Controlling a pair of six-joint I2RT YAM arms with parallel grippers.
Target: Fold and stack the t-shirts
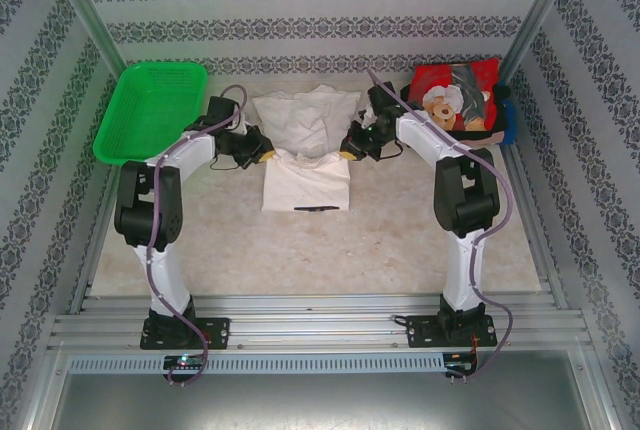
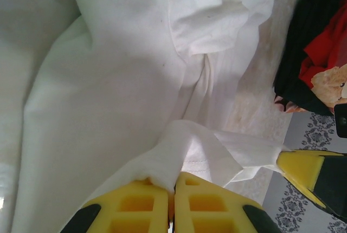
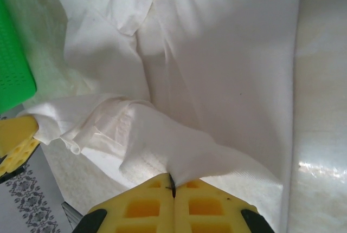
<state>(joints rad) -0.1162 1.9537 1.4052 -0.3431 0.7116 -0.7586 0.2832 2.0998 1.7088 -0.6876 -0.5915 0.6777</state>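
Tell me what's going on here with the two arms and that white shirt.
Both arms are working on the white t-shirt in the middle of the table. The left tool and the right tool are each shut on a pinch of its cloth, one on either side, mid-fold. A pile of folded shirts, red teddy-bear one on top, sits at the far right; a green basket sits far left.
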